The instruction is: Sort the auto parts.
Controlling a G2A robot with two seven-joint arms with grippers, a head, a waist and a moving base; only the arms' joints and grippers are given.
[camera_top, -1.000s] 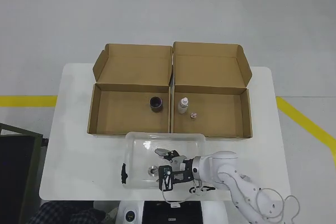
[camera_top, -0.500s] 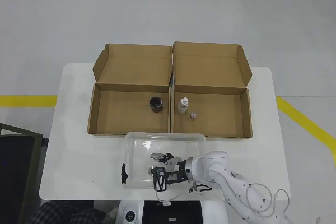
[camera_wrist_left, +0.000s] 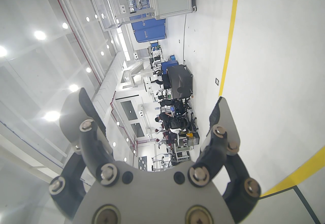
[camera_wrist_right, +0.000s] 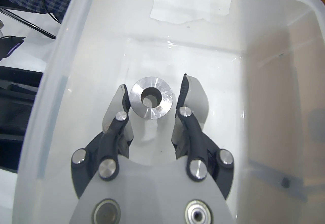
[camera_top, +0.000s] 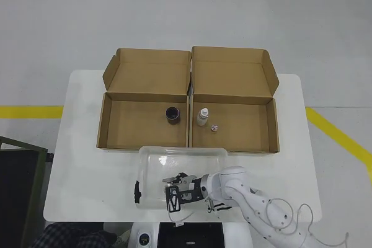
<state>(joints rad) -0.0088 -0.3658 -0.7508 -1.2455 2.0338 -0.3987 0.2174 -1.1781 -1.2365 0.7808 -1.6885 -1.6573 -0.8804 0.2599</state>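
Near bin [camera_wrist_right: 63, 32] wall, right gripper [camera_wrist_right: 154, 85] straddling ring [camera_wrist_right: 166, 102]

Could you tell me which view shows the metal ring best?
The right wrist view: the metal ring sits inside the open right claw, bore visible. In the top view the claw largely covers it; the left wrist view faces the hall.

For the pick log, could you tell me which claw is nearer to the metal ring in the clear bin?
Right. The right claw is open in the clear bin, straddling the metal ring; the left claw points off at the factory floor.
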